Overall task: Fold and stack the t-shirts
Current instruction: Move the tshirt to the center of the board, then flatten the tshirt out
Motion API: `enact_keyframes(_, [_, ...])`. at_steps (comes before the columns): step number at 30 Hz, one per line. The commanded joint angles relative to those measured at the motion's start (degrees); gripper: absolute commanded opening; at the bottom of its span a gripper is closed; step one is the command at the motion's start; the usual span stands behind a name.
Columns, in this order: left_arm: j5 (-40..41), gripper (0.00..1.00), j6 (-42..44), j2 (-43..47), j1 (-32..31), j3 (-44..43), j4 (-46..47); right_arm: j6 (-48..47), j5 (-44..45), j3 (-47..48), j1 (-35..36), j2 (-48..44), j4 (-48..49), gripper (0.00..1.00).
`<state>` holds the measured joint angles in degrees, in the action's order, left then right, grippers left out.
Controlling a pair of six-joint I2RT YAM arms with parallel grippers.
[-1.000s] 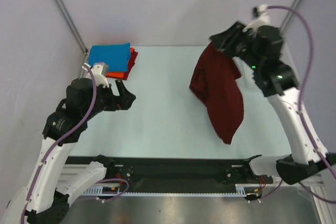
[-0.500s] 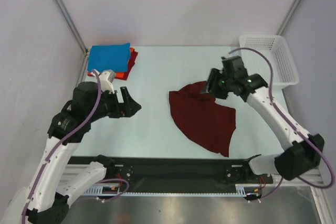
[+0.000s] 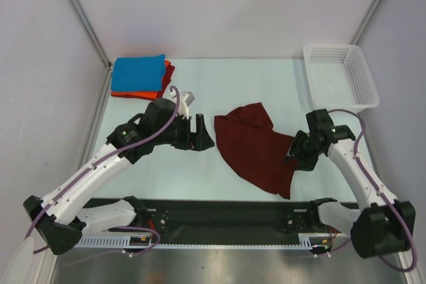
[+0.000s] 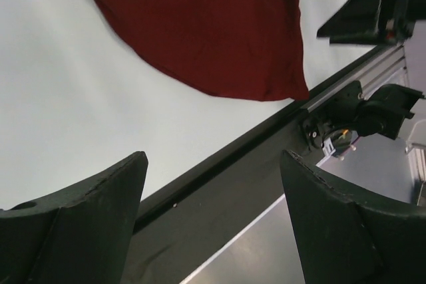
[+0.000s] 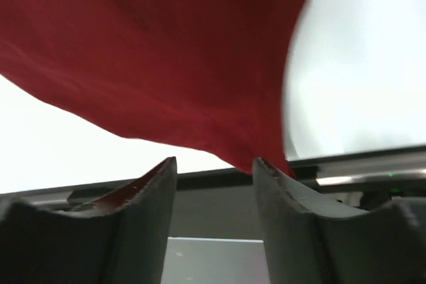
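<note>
**Top external.** The maroon t-shirt (image 3: 256,144) lies crumpled and unfolded on the table (image 3: 219,91), between the two claws. The left gripper (image 3: 205,136) is raised just beside the shirt's left edge. The right gripper (image 3: 293,156) is at its right edge, and contact cannot be confirmed from this view. The blue t-shirt (image 3: 138,72) rests folded on the orange-red t-shirt (image 3: 166,74), well behind the left gripper and off to its left. This is judged to be the stack the maroon one must join. A white basket (image 3: 339,74) stands beyond the right gripper.

**Left wrist.** The left claw is released, its fingers (image 4: 100,191) spread wide with nothing between them. The maroon cloth lies ahead of the tips, apart from them. The placement suggests an approach to take an edge for spreading.

**Right wrist.** The picture is blurred. The right claw is likewise released and empty. A shirt corner lies just past its tips, nearer one finger (image 5: 279,184). Folding is judged not yet begun, and the cloth needs flattening first.
</note>
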<state>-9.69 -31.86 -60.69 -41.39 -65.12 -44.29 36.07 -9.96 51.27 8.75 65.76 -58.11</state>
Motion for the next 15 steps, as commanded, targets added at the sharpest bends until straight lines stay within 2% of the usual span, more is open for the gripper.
enact_keyframes(1, [-1.21, 0.86, -2.77, 0.66, -0.54, -0.53, 6.85, 4.43, 3.09, -4.57, 0.04, -8.61, -3.61, 0.56])
enact_keyframes(3, [-0.94, 0.86, -2.33, -0.13, -0.8, -1.14, 6.85, 6.19, 3.01, -8.27, -0.75, -12.82, -0.88, 0.57])
enact_keyframes(5, [-0.77, 0.86, -2.33, -0.4, -0.89, -1.76, 6.76, 6.55, 2.41, -13.46, -3.29, -13.37, 2.72, 0.54])
enact_keyframes(7, [-0.85, 0.86, -2.59, 0.04, -0.98, -1.94, 6.59, 5.33, -1.8, -16.97, -5.14, -12.06, 7.71, 0.5])
enact_keyframes(11, [-0.15, 0.86, -2.68, 1.36, -0.98, -2.29, 5.27, 3.48, -0.59, -18.83, -6.2, -9.33, 12.22, 0.44])
enact_keyframes(15, [0.9, 0.86, -2.6, 2.59, -0.98, -2.38, 3.69, 2.86, -2.95, -19.79, -7.78, -7.84, 15.65, 0.46])
